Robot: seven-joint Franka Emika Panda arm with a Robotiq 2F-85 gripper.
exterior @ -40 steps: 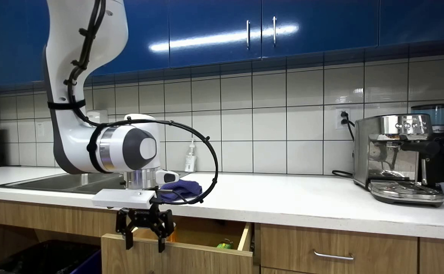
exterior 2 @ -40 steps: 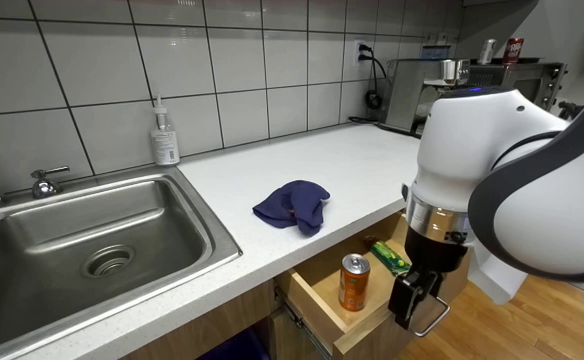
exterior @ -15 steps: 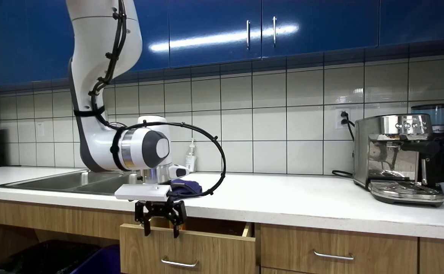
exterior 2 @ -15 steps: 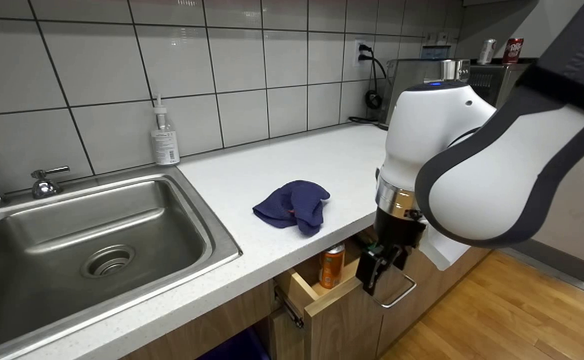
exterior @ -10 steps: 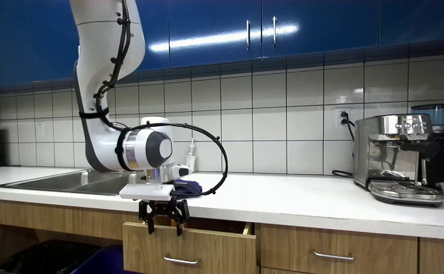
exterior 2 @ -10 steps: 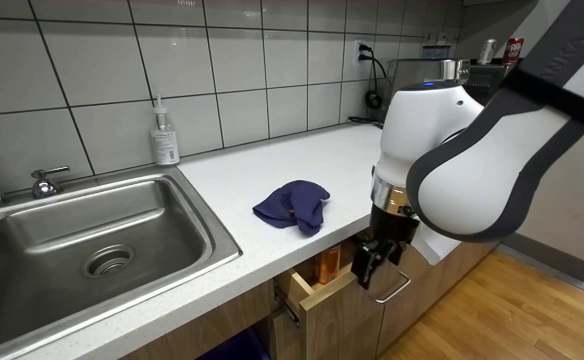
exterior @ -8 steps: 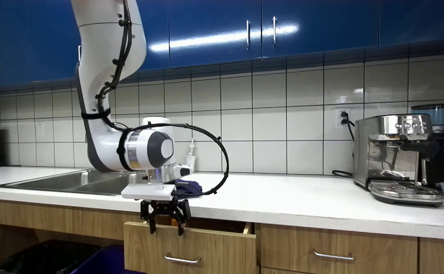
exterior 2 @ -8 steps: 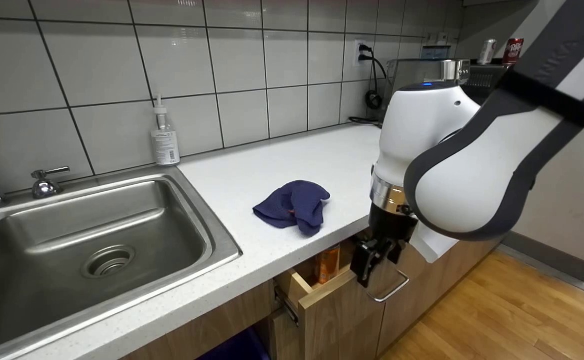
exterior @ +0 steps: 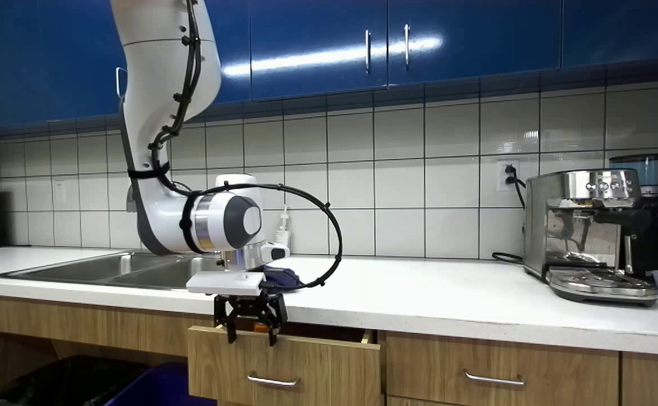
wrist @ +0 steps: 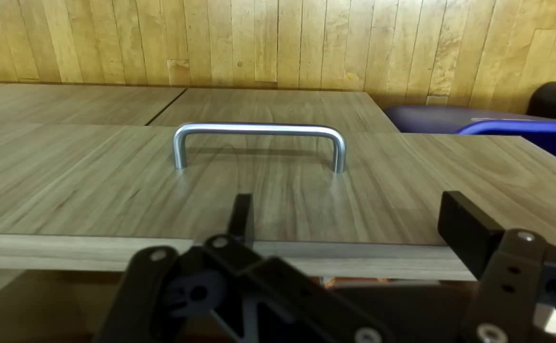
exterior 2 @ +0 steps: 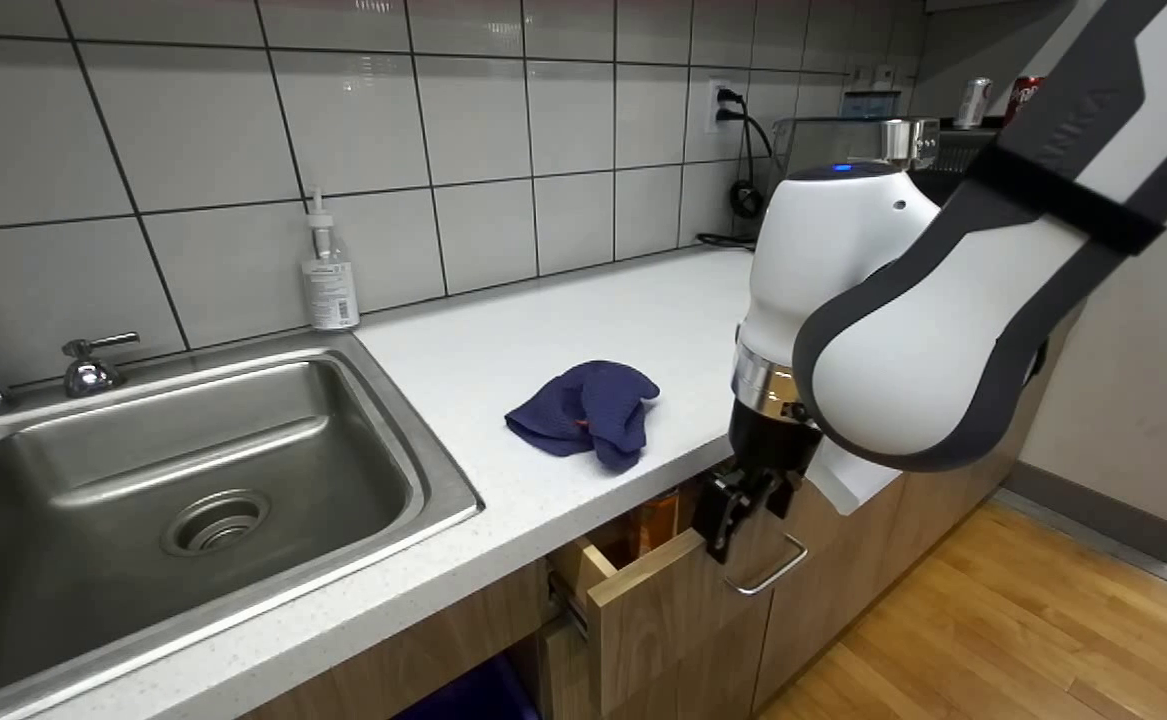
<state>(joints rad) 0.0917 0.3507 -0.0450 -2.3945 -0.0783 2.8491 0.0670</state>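
- Drawer (exterior: 329,366): wood-grain front, standing partly out beneath the white countertop (exterior: 419,287); side runner (exterior 2: 567,604) visible in an exterior view.
- Gripper (exterior: 252,338): fingers well apart at the drawer's top edge, nothing held. Contact with the wood: cannot tell.
- Handling (judged): rigid panel, probably smooth-running, modest load; its flat face offers little grip.
- Hold (judged): bar handle (wrist: 258,128), mid-span; stiff, slick metal with a gap behind it. Top edge is a second choice.
- Inside: orange can (exterior 2: 655,522), mostly hidden; could topple if jolted.
- On the countertop: crumpled navy cloth (exterior 2: 593,410) near the front edge, soft and light; sink (exterior 2: 448,490) beside it; pump bottle (exterior 2: 330,290) by the tiles; espresso machine (exterior: 585,234) well apart.
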